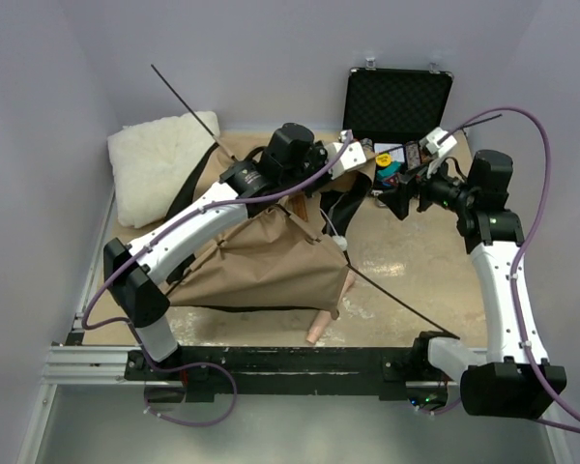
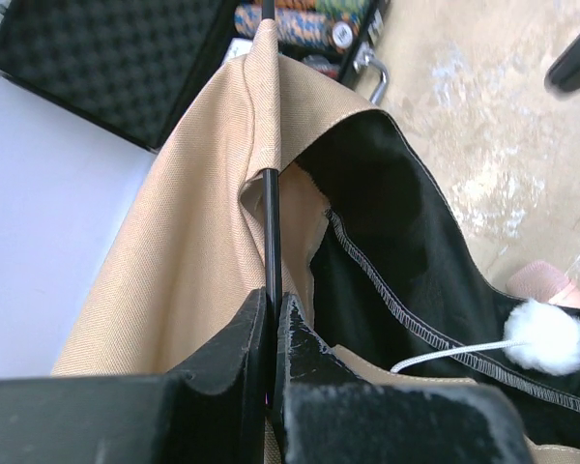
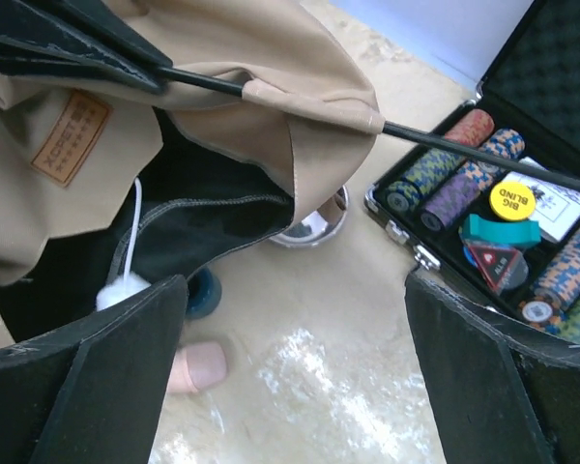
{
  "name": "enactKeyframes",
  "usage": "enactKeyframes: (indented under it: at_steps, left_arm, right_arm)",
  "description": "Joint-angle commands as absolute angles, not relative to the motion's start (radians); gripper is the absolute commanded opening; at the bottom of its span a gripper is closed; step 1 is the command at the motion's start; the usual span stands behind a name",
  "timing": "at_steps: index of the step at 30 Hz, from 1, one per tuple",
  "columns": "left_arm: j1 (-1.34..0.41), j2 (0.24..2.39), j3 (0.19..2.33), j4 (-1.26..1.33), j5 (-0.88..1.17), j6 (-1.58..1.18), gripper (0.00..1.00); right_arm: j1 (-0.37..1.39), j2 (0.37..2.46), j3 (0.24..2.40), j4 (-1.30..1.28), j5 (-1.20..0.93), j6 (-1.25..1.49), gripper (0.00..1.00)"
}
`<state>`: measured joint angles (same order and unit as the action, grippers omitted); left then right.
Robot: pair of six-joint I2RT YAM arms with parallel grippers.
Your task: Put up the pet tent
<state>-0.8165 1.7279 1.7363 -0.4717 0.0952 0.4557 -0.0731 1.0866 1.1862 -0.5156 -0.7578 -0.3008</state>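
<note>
While our left pincer (image 2: 272, 314) pinches the pole (image 2: 271, 222) just ahead of where it exits the pet tent (image 2: 198, 222), likely to steady it, our right pincer (image 3: 290, 290) hangs spread and empty nearby.

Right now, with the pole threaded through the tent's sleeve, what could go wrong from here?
1. The left tool pinches the thin pole between its tips, so the pole may slip or twist if the fabric drags.
2. The pole runs over the open poker chip case; pushing further could knock the chips.
3. The right tool is open and holds nothing, so the tent sleeve may bunch unsupported.
</note>
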Motion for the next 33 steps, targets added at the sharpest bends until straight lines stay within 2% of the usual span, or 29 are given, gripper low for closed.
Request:
enactKeyframes:
  at_steps: [1, 7, 12, 17, 20, 24, 26, 29, 33]
  left_arm:
    - [-0.818, 1.671, 1.859, -0.503, 0.107, 0.434, 0.0]
    - [-0.818, 1.671, 1.882, -0.509, 0.078, 0.434, 0.0]
    - [-0.816, 1.661, 1.885, -0.485, 0.054, 0.446, 0.0]
    - [-0.815, 1.637, 1.845, -0.456, 0.051, 0.475, 0.0]
    - [-0.815, 1.628, 1.816, -0.44, 0.037, 0.48, 0.0]
    - [-0.816, 1.618, 1.75, -0.385, 0.003, 0.492, 0.0]
    - [-0.812, 1.618, 1.734, -0.365, -0.04, 0.492, 0.0]
    - [-0.799, 1.597, 1.704, -0.322, -0.017, 0.492, 0.0]
    - [-0.796, 1.577, 1.72, -0.322, -0.005, 0.48, 0.0]
  right_arm:
    - [-0.075, 1.02, 1.103, -0.218, -0.833, -0.099, 0.98]
    - [-0.075, 0.865, 1.094, -0.006, -0.833, 0.106, 0.98]
    - [-0.075, 0.807, 1.137, -0.11, -0.678, 0.199, 0.99]
    - [-0.075, 0.883, 1.184, -0.224, -0.568, 0.333, 0.99]
    - [-0.075, 0.923, 1.252, -0.175, -0.74, 0.4, 0.99]
    - [-0.075, 0.928, 1.334, -0.062, -0.799, 0.547, 0.98]
    - [-0.075, 0.922, 1.357, -0.098, -0.772, 0.546, 0.99]
    - [-0.075, 0.922, 1.376, -0.286, -0.677, 0.444, 0.98]
    - [-0.074, 0.848, 1.217, -0.322, -0.63, 0.431, 0.99]
